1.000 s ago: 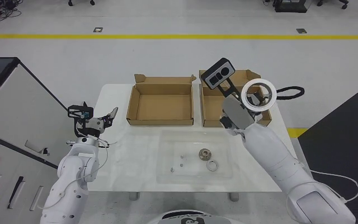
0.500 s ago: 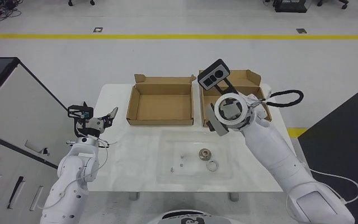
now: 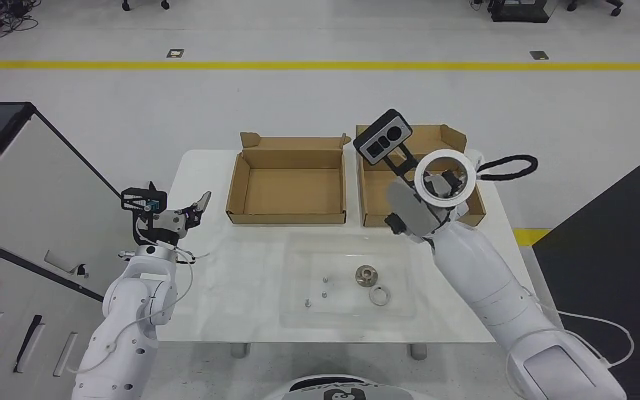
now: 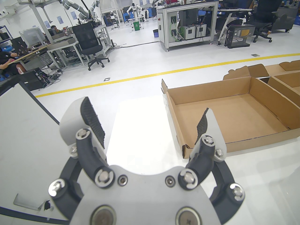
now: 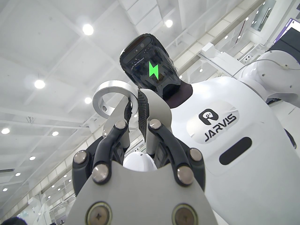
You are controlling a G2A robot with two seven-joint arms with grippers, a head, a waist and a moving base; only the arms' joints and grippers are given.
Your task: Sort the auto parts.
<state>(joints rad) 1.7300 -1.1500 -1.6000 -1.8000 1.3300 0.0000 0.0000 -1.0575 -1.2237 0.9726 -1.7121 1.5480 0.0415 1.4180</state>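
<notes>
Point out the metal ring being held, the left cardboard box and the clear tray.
metal ring (image 5: pixel 110 86), right wrist view, top of its band.
left cardboard box (image 3: pixel 290 190), top view, bare floor.
clear tray (image 3: pixel 395 265), top view, bare floor.

The right pincer (image 5: pixel 134 98) clamps a silver ring (image 5: pixel 110 85) by its rim; ceiling lights (image 5: pixel 88 29) shine behind it.

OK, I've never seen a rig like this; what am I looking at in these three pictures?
A two-armed robot stands at a white table. One picture looks down from above; the other two come from cameras on its wrists. The table carries two open cardboard boxes and a clear tray with a few small metal parts. The left gripper is open and empty, by the table's edge. The right gripper is shut on a metal ring, held up off the table.
</notes>
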